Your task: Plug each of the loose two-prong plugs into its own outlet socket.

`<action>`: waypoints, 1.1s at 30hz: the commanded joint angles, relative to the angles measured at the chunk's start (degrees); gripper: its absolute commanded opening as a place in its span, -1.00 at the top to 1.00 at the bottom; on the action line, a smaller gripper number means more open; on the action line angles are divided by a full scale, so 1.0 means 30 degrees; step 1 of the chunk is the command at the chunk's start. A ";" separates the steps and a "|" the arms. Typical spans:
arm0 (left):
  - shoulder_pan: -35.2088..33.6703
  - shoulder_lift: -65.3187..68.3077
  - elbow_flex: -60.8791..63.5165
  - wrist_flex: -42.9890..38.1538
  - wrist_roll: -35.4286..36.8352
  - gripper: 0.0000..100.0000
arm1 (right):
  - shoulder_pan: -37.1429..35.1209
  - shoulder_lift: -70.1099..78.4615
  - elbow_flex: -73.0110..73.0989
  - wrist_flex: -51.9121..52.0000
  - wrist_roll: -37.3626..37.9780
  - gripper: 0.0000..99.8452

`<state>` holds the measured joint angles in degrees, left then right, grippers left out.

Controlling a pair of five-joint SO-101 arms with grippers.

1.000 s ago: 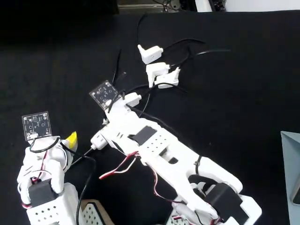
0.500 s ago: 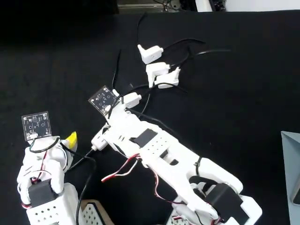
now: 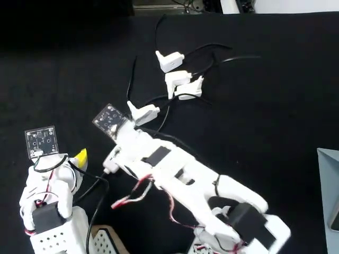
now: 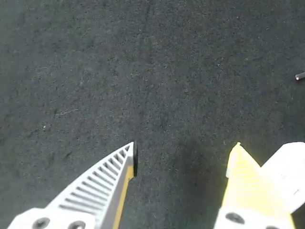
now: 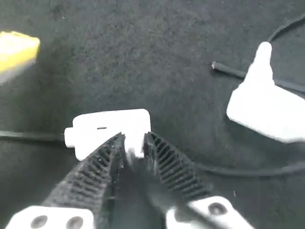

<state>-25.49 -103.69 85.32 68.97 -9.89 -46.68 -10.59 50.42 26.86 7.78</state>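
Observation:
My right gripper (image 3: pixel 117 132) reaches in from the lower right to the table's middle. Its black ridged fingers (image 5: pixel 110 153) are shut on a white outlet socket (image 5: pixel 107 128). One loose white plug (image 3: pixel 143 112) lies just right of it, also seen as the white plug (image 5: pixel 267 106) in the right wrist view. Three more plugs (image 3: pixel 177 79) cluster farther back with black cords. My left gripper (image 4: pixel 185 144) is open over bare black cloth.
Black cords (image 3: pixel 212 50) trail from the plugs toward the back. The left gripper's yellow finger (image 5: pixel 15 50) shows beyond the held socket. A grey-blue box edge (image 3: pixel 329 190) sits at the right border. The table (image 3: pixel 275 116) is covered in black cloth.
The right gripper has moved down and slightly to the left, toward the left arm. The nearest plug stayed in place. The left arm stayed still.

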 commanded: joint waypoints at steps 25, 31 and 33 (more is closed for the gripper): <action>-0.0161 -0.0176 0.0103 -0.0029 0.0059 0.38 | 0.8762 0.1128 -0.1978 -0.2637 -0.1407 0.86; -0.0161 -0.0176 0.0132 -0.0029 0.0059 0.38 | 0.8322 0.1099 -0.3414 0.1289 -0.1436 0.68; -0.0161 -0.0176 0.0132 -0.0029 0.0059 0.38 | 0.8381 0.0689 -0.3736 0.2168 -0.1436 0.76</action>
<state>-25.49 -103.69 86.02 68.97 -9.89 -21.63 -6.46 43.12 29.93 4.00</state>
